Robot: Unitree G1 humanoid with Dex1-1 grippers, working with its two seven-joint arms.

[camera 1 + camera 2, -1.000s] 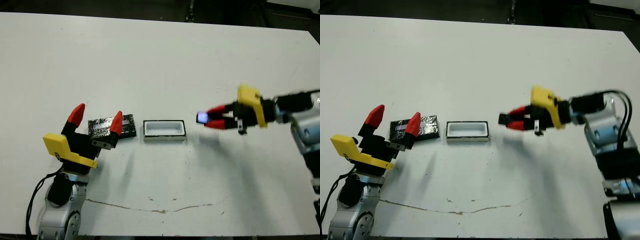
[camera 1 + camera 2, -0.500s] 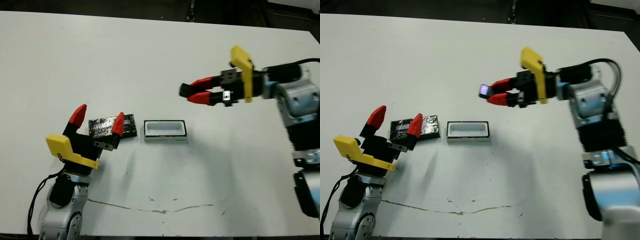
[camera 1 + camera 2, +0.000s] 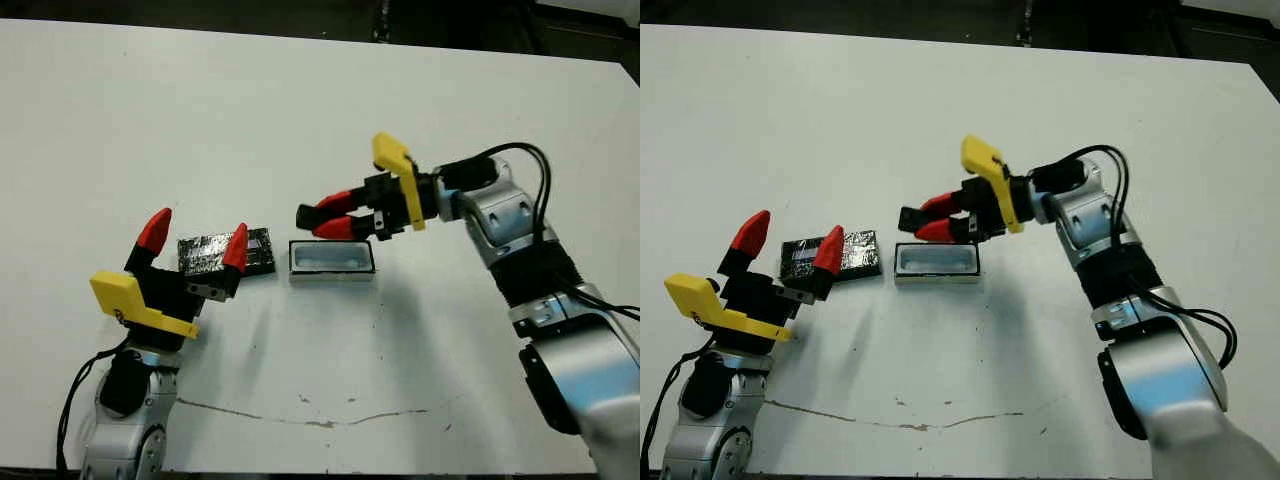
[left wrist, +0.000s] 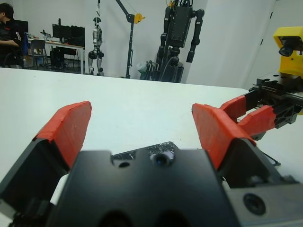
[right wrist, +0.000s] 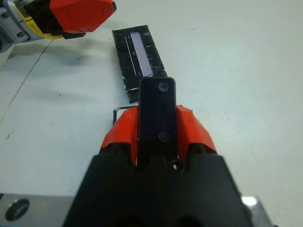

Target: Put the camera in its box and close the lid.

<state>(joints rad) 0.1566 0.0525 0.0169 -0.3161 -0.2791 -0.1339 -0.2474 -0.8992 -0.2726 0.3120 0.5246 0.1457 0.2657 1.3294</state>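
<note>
The right gripper (image 3: 312, 220) has swung in from the right and now hovers above the left end of the box (image 3: 331, 258), its fingers clamped on the camera (image 5: 156, 115). The box sits open on the table (image 3: 300, 110), with the lid (image 3: 212, 252) just beside its left end. The left gripper (image 3: 196, 235) hovers over the lid, fingers spread apart.
</note>
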